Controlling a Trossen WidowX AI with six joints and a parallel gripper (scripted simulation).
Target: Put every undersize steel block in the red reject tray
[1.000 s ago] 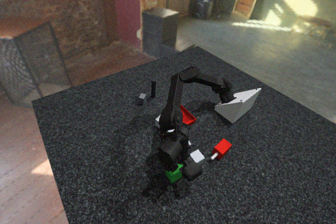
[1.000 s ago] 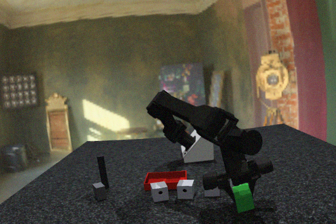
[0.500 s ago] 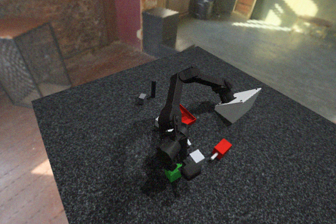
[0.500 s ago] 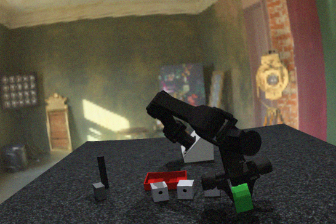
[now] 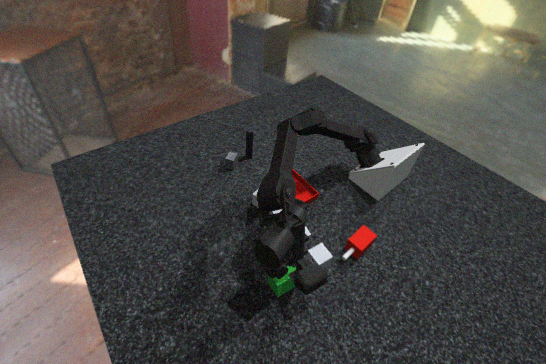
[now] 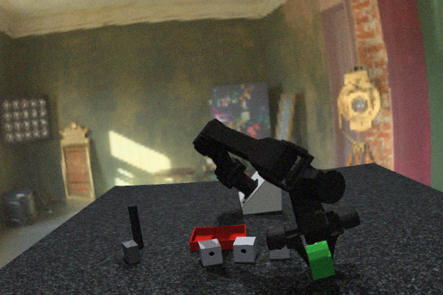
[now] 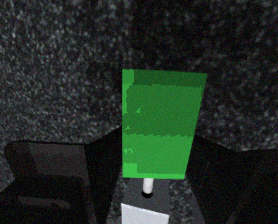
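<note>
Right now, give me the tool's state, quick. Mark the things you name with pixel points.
Tool (image 7: 150,129): closed on the green gauge (image 5: 281,282) (image 6: 320,260) (image 7: 159,117), its pale pin at a block's hole in the wrist view.

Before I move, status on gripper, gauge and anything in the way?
Gripper shut on green GO gauge. Pin pointed at a steel block's hole; insertion depth unclear. Nothing visibly blocking.

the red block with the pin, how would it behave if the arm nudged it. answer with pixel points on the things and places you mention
The red block (image 5: 361,240) looks rigid, so it would probably move as one piece with its pale pin (image 5: 348,254). Its flat faces suggest it would slide rather than roll. The pin sticks out from one side, so a push there would likely swivel the block.
</note>
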